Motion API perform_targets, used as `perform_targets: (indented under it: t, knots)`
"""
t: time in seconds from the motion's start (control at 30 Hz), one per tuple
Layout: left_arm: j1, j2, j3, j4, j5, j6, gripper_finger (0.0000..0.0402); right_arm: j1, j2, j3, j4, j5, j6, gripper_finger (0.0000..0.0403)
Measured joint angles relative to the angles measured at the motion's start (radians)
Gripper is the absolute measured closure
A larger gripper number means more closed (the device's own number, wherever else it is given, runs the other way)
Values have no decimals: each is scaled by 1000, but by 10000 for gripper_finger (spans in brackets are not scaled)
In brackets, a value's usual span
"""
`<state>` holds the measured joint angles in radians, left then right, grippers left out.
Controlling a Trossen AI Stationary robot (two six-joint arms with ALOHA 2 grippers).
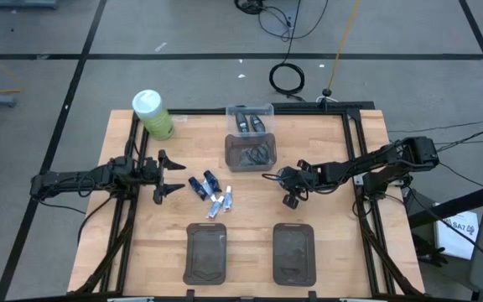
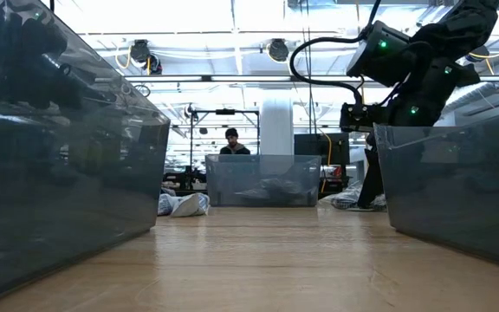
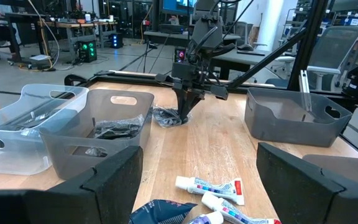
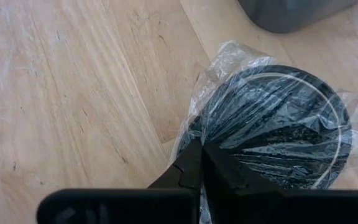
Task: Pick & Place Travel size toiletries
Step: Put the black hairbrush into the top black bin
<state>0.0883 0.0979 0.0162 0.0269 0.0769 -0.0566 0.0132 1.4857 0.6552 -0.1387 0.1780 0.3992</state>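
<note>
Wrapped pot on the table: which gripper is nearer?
Right. The right gripper is shut on the plastic wrap of the wrapped pot, right of the bins. The left gripper is open, across the table, just left of the tubes.

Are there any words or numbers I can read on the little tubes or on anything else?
White-and-blue tubes: printing there, too blurred to read.
Dark blue tubes: too small to read.
Green bottle: no words showing.
White label beside the table: dark marks, too small to read.
Nothing else shows writing.
</note>
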Motion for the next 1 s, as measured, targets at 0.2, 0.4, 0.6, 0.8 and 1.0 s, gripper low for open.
perform_targets:
  t: [0.2,0.4,0.6,0.8,1.0]
  knots:
    - [0,0,0,0,0,0,96,0,0,0,0,0,-9,403]
    - [0,0,0,0,0,0,96,0,-26,0,-7,-1,-23,403]
    - [0,0,0,0,0,0,96,0,-103,0,-4,-26,-48,403]
    - [0,0,0,0,0,0,96,1,-202,0,-6,-26,-78,403]
    - [0,0,0,0,0,0,96,1,-253,0,0,-25,-113,403]
